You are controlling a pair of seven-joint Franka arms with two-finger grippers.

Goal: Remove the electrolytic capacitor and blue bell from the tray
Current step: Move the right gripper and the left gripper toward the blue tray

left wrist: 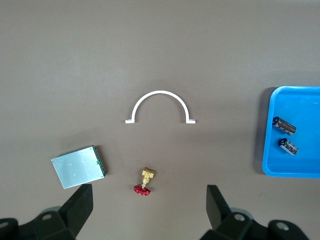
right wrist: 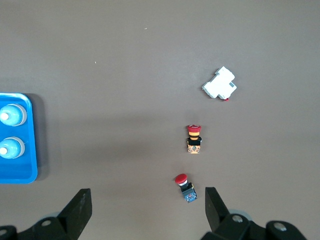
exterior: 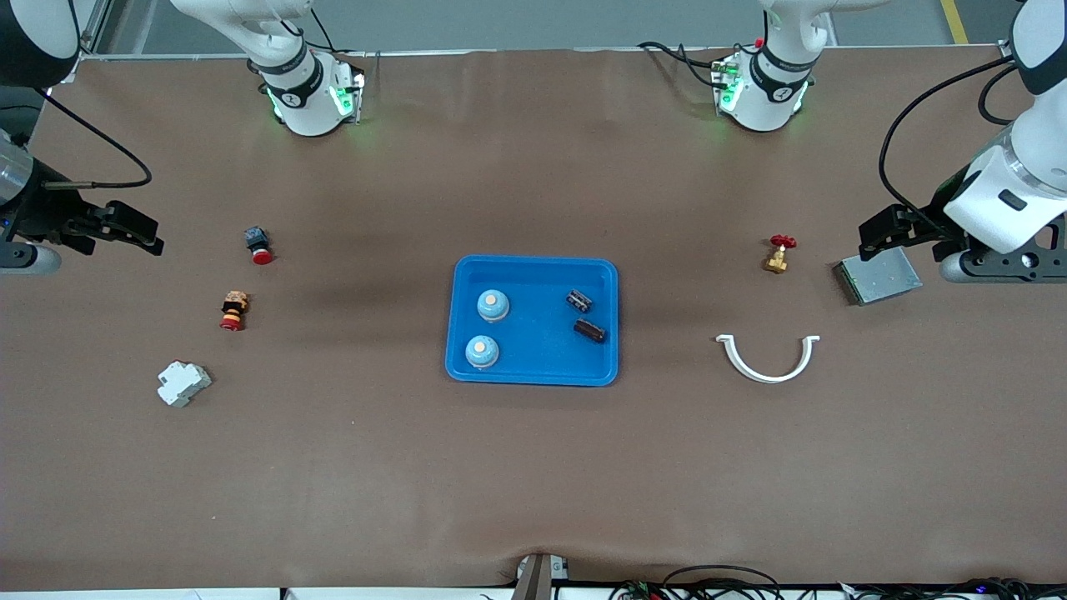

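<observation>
You have a brown table (exterior: 533, 467) running edge to edge, with a grey floor strip past the arm bases. At its middle sits the blue tray (exterior: 533, 371), which holds two bells (exterior: 493, 306) toward the right arm's end and two capacitors (exterior: 579, 300) toward the left arm's end. The left gripper (left wrist: 150, 210) hangs jaws wide over the metal box (exterior: 878, 277) and brass valve (exterior: 778, 253). The right gripper (right wrist: 147, 212) hangs jaws wide, empty, near the red push buttons (exterior: 258, 245).
</observation>
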